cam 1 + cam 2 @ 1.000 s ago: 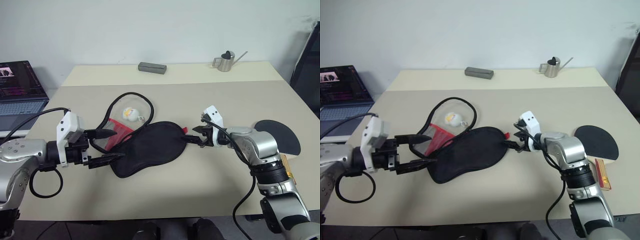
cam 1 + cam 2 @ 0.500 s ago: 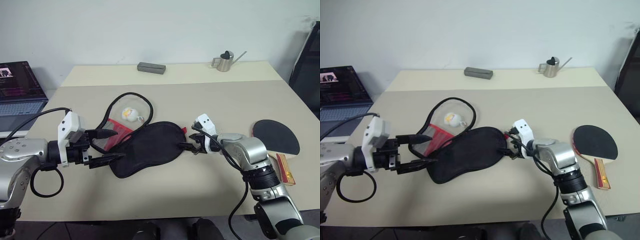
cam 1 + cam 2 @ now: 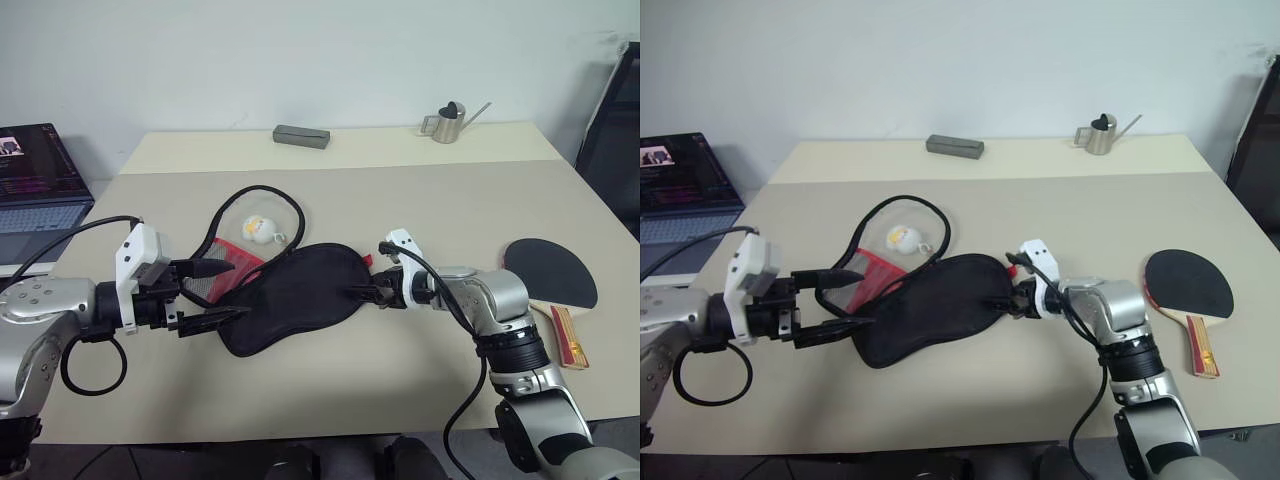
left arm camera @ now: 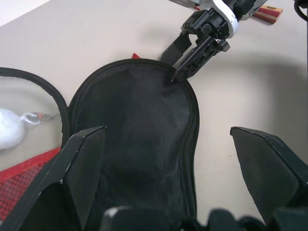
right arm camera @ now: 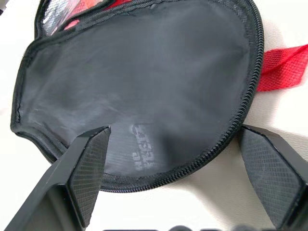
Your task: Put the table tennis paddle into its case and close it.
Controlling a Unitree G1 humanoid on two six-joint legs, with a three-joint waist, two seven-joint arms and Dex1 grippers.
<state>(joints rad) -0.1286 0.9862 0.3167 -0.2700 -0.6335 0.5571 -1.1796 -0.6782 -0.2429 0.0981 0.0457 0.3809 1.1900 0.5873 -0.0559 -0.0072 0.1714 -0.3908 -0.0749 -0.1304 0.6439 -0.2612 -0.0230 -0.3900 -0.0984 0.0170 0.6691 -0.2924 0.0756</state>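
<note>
Our right gripper point(image 3: 372, 294), jaws apart, meets the case point(image 3: 290, 296) at its wide end; its long axis runs toward our left gripper point(image 3: 208, 293), also open. The paddle point(image 3: 548, 277) lies well apart, nearer the right arm.

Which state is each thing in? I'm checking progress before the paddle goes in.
Case: unzipped, lying open and empty on the table.
Paddle: flat on the table, outside the case.
Left gripper: open, at the case's edge.
Right gripper: open, at the case's other end.
</note>
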